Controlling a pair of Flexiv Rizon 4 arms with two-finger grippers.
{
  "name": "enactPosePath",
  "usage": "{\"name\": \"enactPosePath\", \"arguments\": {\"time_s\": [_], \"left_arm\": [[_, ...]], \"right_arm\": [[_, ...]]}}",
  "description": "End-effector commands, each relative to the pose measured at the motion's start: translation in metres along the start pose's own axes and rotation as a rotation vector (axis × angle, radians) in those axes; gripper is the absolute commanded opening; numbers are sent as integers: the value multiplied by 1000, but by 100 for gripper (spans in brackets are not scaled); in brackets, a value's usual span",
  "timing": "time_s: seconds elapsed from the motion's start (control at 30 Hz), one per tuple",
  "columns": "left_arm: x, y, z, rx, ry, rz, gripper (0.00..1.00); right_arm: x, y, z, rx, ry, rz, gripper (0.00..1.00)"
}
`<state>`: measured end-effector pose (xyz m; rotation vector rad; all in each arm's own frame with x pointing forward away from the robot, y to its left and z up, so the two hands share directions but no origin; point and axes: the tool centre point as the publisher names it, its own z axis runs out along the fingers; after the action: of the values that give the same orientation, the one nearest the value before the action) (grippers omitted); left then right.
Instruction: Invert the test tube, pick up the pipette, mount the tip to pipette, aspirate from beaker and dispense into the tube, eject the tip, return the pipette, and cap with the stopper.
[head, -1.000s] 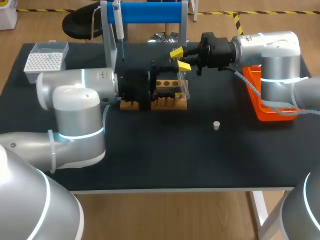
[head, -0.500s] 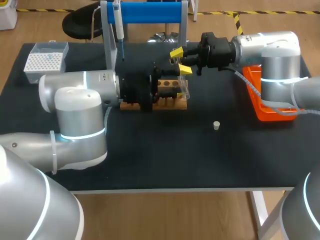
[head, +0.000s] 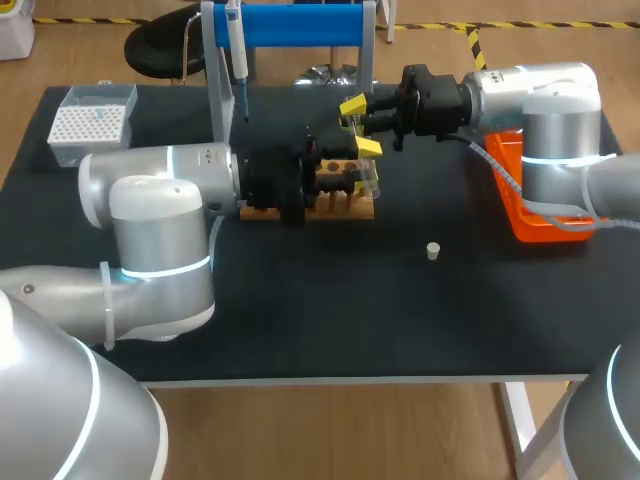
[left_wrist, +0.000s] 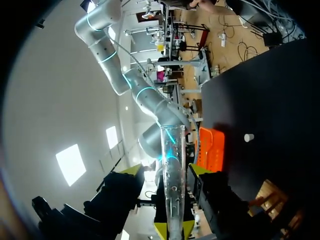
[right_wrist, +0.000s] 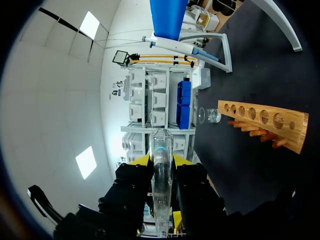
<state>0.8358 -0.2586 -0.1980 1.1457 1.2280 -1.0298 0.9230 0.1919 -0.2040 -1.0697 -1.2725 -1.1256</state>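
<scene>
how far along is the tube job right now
Early: nothing looks finished. In hand: the right claw is shut on the test tube by the wooden rack, the left claw open around it, apparently mid-inversion. Left: the pipette hangs on its stand and the stopper lies on the table, so all pipetting and capping remain.

The right gripper (head: 360, 126) has kept its fingers closed on the test tube (left_wrist: 173, 185).
</scene>
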Motion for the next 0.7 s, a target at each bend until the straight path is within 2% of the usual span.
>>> {"name": "enactPosePath", "arguments": {"time_s": [0.03,0.3,0.37,0.43,0.47,0.6,0.7], "left_arm": [[1,0,1,-1,-2,2,49],[1,0,2,3,-3,0,39],[1,0,2,2,-3,0,33],[1,0,2,2,-4,0,22],[1,0,2,2,-4,0,21],[1,0,1,1,-4,0,0],[1,0,1,0,-4,0,0]], "right_arm": [[1,0,0,-1,-2,-1,0],[1,0,0,-1,-2,-1,0],[1,0,0,-1,-2,-1,0],[1,0,0,-1,-2,-1,0],[1,0,0,-1,-2,-1,0],[1,0,0,-1,-2,-1,0],[1,0,0,-1,-2,-1,0]]}}
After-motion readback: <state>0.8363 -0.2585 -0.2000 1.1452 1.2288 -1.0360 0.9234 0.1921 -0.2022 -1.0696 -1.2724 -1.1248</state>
